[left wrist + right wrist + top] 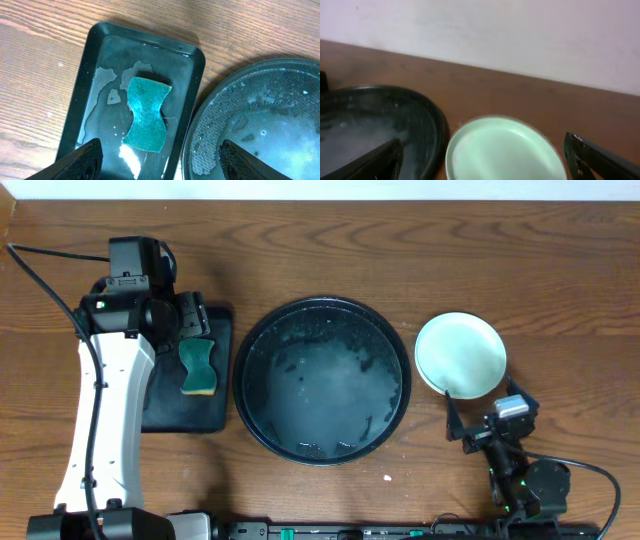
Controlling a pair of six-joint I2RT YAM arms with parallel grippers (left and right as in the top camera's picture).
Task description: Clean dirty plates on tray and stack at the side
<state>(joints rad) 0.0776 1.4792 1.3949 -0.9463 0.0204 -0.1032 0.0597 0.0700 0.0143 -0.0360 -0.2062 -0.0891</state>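
The large round black tray point(322, 442) lies mid-table with a film of soapy water and foam; no plate lies in it. It also shows in the left wrist view point(260, 100) and the right wrist view point(380, 115). A light mint plate point(460, 355) sits on the table right of the tray, also in the right wrist view point(505, 150). I cannot tell whether other plates lie under it; no pale yellow plate shows. My right gripper point(483, 402) point(482, 140) is open and empty, just in front of the plate. My left gripper point(192, 320) point(159, 145) is open and empty above the sponge.
A small rectangular black tray point(160, 415) point(82, 85) left of the round tray holds a green sponge point(198, 368) point(146, 114) in a little water. A black cable point(40, 280) runs at the far left. A pale wall point(495, 35) stands behind the table.
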